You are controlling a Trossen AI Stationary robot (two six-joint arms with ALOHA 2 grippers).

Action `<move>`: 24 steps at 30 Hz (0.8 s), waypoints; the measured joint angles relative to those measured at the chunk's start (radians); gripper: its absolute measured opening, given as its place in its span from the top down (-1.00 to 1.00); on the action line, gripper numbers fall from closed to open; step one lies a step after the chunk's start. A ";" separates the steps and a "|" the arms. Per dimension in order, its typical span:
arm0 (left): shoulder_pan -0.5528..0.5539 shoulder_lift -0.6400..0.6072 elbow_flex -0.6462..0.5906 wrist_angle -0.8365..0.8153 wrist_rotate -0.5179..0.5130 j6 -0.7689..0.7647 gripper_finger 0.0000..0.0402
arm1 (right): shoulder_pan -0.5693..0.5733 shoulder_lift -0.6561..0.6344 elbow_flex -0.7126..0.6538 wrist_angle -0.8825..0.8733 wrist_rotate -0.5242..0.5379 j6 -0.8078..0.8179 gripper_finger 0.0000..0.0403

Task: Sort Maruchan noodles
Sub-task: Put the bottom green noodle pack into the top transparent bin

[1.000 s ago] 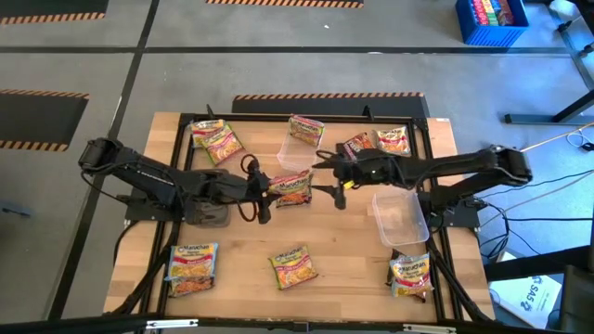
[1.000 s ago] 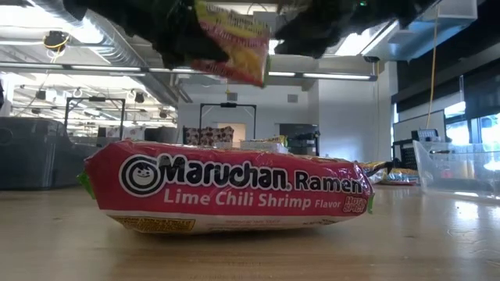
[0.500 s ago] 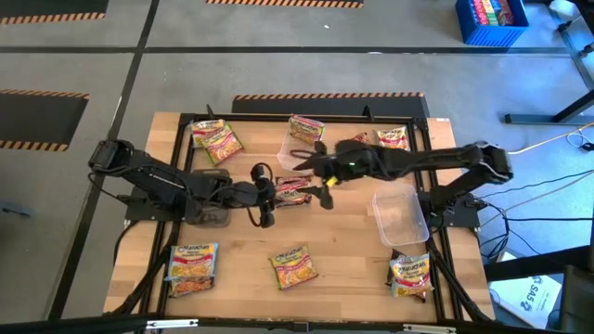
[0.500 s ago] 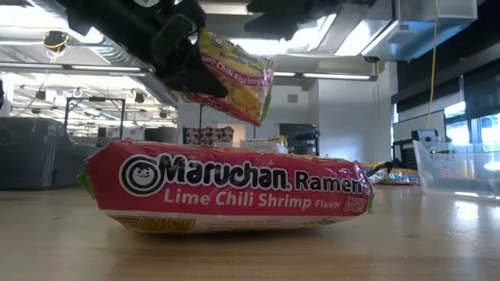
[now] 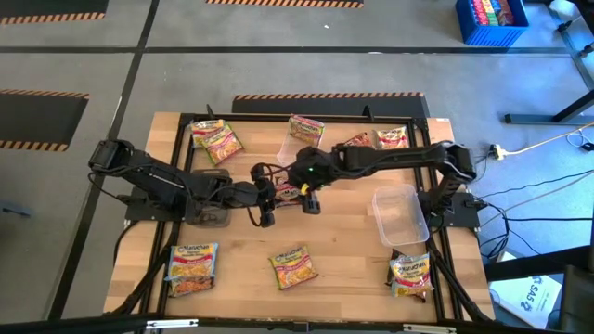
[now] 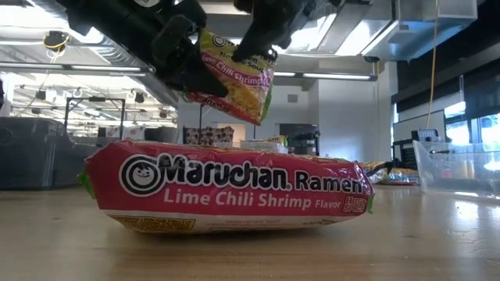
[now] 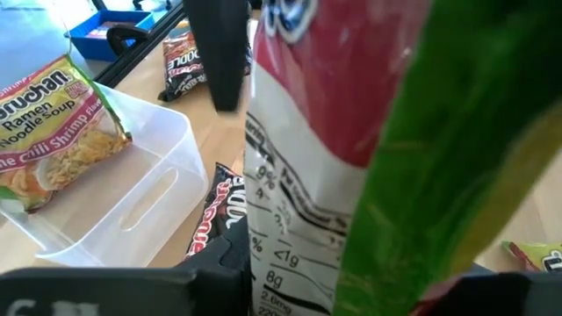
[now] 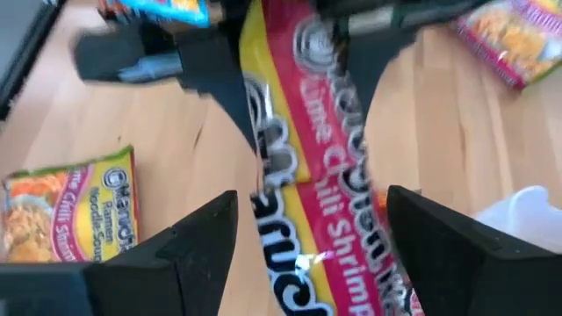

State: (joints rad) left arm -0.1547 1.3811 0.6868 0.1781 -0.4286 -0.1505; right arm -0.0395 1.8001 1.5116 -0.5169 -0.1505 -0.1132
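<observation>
Left gripper (image 6: 183, 66) grips packet (image 6: 234, 74); right gripper (image 8: 303, 237) straddles.

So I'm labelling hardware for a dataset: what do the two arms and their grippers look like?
Both arms are dark, nearly black, slender and jointed. The left arm carries thin looping cables near its wrist; the right arm shows a small green light. The right gripper has broad, flat, wedge-shaped black fingers.

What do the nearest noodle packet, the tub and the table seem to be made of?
Noodle packet: probably thin glossy plastic film; printed, crimped ends.
Tub: clear rigid-looking plastic; the tabletop shows through it.
Table: pale wood, matte, with visible grain, though possibly a laminate.
</observation>
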 joint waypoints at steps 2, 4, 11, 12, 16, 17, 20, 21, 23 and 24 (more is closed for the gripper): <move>0.000 0.000 0.000 -0.001 0.000 -0.001 0.35 | 0.000 0.012 0.000 0.002 0.001 -0.003 -0.33; 0.000 0.000 0.000 0.000 0.000 -0.002 0.35 | 0.000 0.015 0.000 0.004 0.000 -0.015 -0.25; 0.003 0.000 0.000 0.015 -0.042 -0.049 0.28 | -0.002 0.015 0.000 0.022 0.006 -0.037 0.33; 0.004 0.000 0.000 0.014 -0.042 -0.050 0.25 | -0.001 0.015 0.000 0.021 0.007 -0.044 0.40; 0.002 0.000 0.005 0.013 -0.059 -0.100 0.12 | 0.001 0.015 0.000 0.021 0.006 -0.064 0.53; 0.003 0.000 0.010 0.010 -0.071 -0.114 0.09 | 0.000 0.012 0.000 0.021 0.008 -0.064 0.53; 0.003 -0.023 0.033 -0.034 -0.076 -0.107 0.06 | -0.002 -0.008 -0.001 0.016 0.018 -0.065 0.51; 0.003 -0.038 0.042 -0.058 -0.061 -0.103 0.05 | -0.003 -0.017 -0.001 0.010 0.024 -0.067 0.49; 0.003 -0.077 0.053 -0.118 -0.029 -0.090 0.05 | -0.008 -0.042 -0.002 -0.001 0.025 -0.071 0.45; 0.003 -0.098 0.053 -0.152 -0.017 -0.089 0.05 | -0.012 -0.055 -0.002 -0.001 0.026 -0.074 0.44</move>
State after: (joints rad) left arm -0.1516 1.2833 0.7403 0.0261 -0.4460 -0.2398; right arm -0.0520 1.7455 1.5093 -0.5179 -0.1250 -0.1870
